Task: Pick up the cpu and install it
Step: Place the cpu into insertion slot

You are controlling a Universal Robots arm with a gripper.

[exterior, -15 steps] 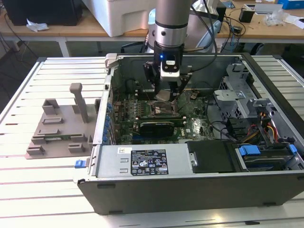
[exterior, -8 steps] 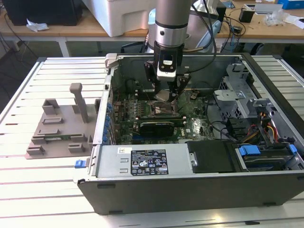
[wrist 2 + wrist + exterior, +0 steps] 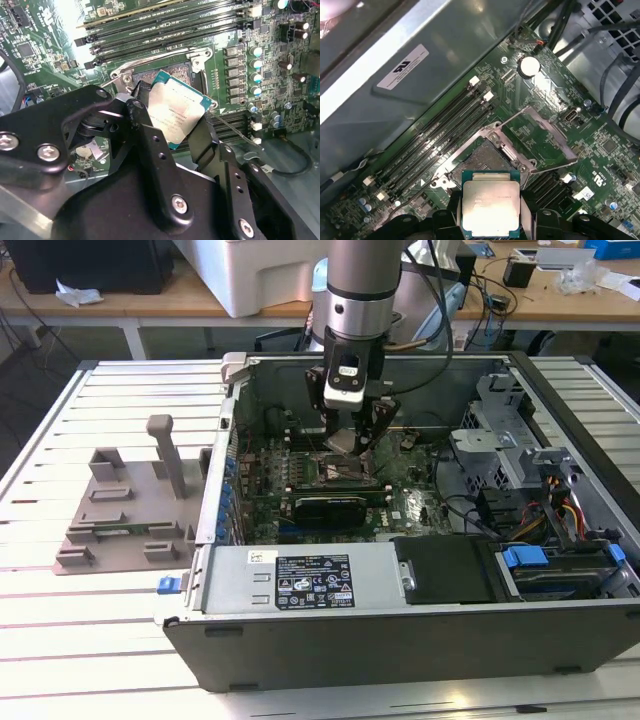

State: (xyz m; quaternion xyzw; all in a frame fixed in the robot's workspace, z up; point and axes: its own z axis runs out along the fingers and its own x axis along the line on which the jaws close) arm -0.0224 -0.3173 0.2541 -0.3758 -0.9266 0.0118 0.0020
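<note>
While end effector (image 3: 172, 127) is clamping cpu (image 3: 491, 207) by two edges, cpu is hanging just above open socket (image 3: 482, 162) inside computer case (image 3: 400, 640). Pick-up is looking done; install is in hand. Cpu is needing to sit flat and square.

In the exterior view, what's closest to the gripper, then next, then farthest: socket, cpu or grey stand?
1. cpu, held in the gripper.
2. socket, right beneath it.
3. grey stand, far off on the exterior view's left.
</note>
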